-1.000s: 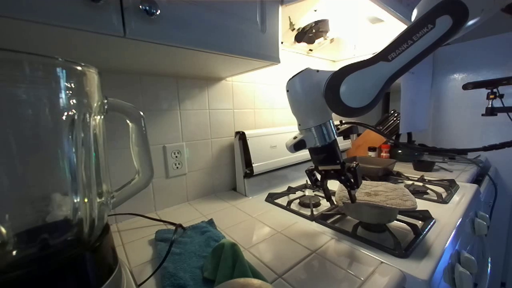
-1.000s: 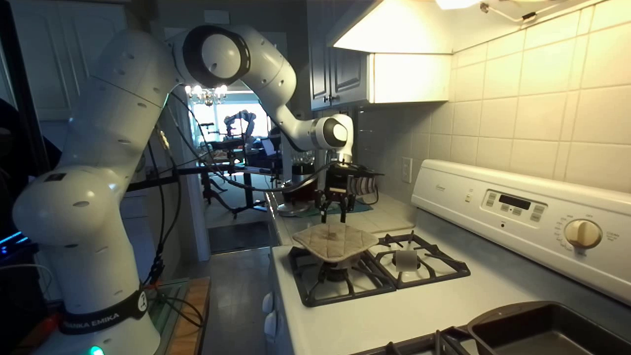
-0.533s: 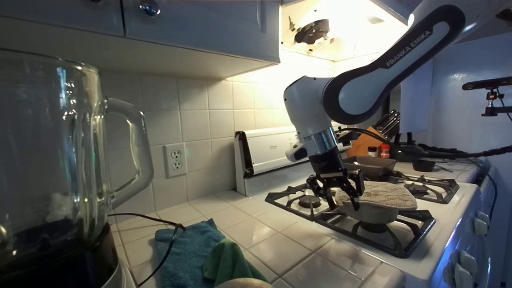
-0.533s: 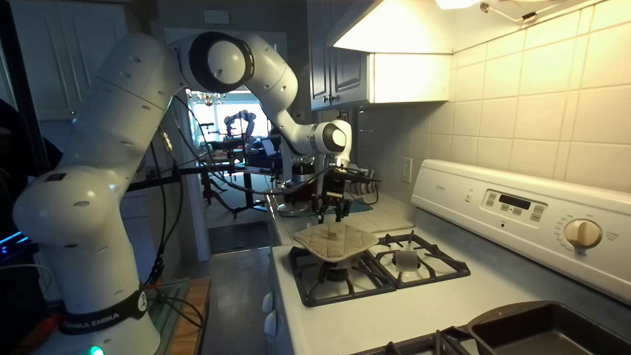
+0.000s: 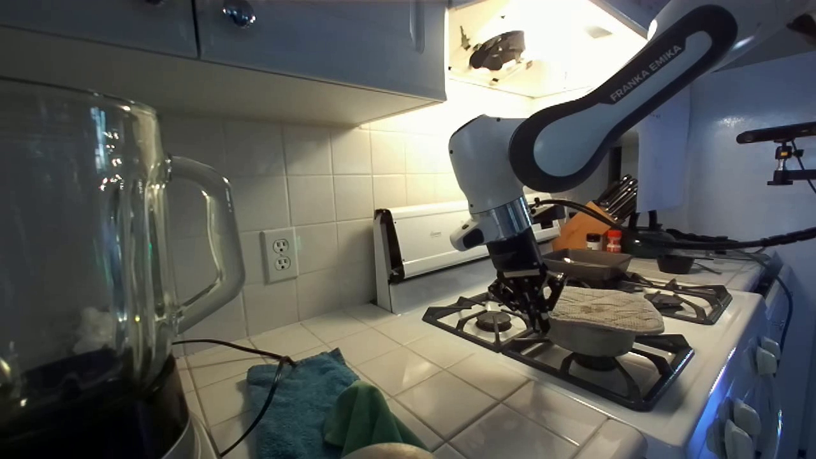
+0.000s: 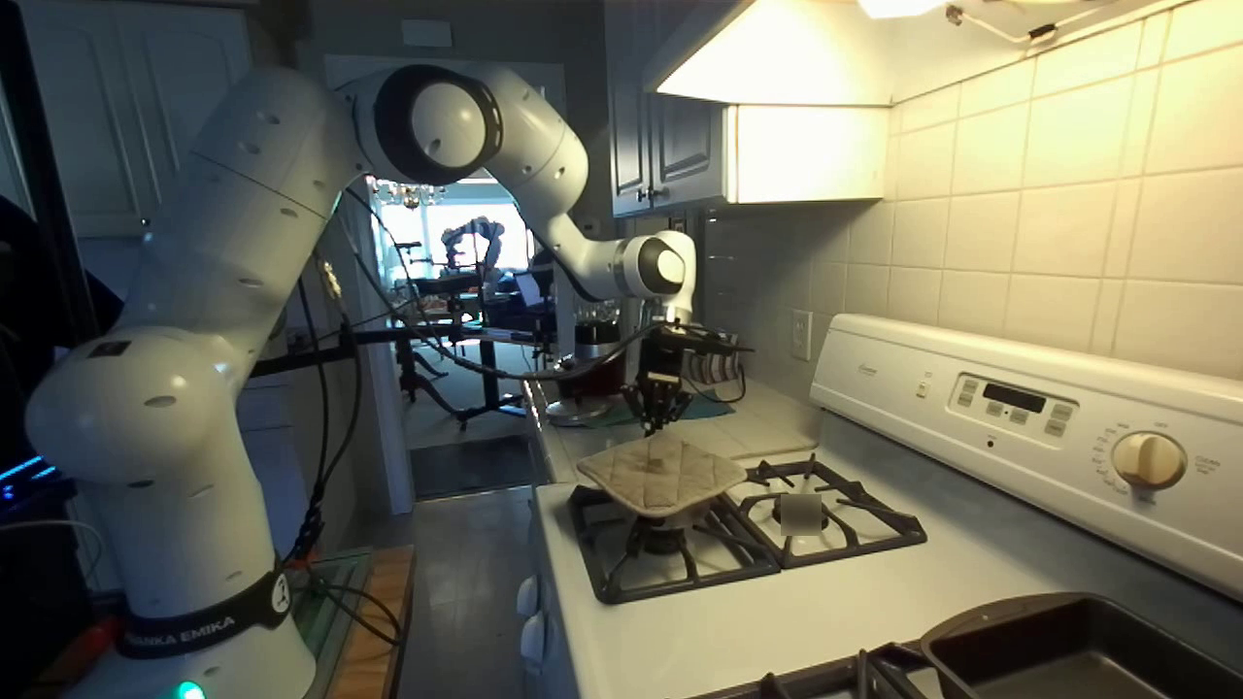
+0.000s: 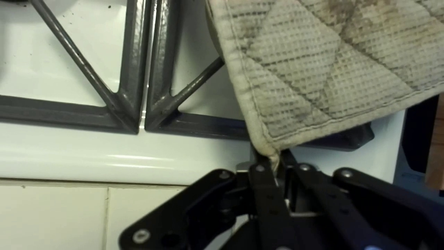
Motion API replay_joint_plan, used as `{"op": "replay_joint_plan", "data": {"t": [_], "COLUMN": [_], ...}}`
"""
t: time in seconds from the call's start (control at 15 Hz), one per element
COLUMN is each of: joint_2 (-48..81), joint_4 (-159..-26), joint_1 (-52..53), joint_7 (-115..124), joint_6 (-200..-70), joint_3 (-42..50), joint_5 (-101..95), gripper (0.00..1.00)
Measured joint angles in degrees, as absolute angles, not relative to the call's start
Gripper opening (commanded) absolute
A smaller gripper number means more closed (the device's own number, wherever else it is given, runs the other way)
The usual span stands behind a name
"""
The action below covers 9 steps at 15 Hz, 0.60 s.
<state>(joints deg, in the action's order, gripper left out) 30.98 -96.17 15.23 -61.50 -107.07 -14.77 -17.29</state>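
The gripper was closed on 1 corner of a quilted pot holder; in the wrist view the corner of the fabric entered between its 2 fingers. The jaws stood close together and pointed downward. The pot holder lay across the top of a pale pot, overhanging its rim, and hid its interior. Brown staining was noted on the quilted face. The pot stood on a dark burner grate of a white stove, with another grate just beside it. In both exterior views a dark baking pan was seen on the stove, well apart from the gripper. The oven control panel carried 1 large knob. On the tiled counter adjoining the stove lay a blue towel and a green cloth, the 2 overlapping in an exterior view. A black cord crossed the towel. A glass blender jug stood near them. A wall outlet with 2 sockets was fixed to the tiled wall.
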Motion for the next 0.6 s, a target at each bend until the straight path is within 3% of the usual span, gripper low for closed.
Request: {"op": "replay_joint_plan", "data": {"t": [0.6], "joint_2": [29.2], "joint_4": [-94.9], "joint_1": [14.8], "joint_7": [-61.0], "joint_6": [-107.1], "joint_3": [-13.1], "joint_5": [-17.4], "gripper": [0.01]}}
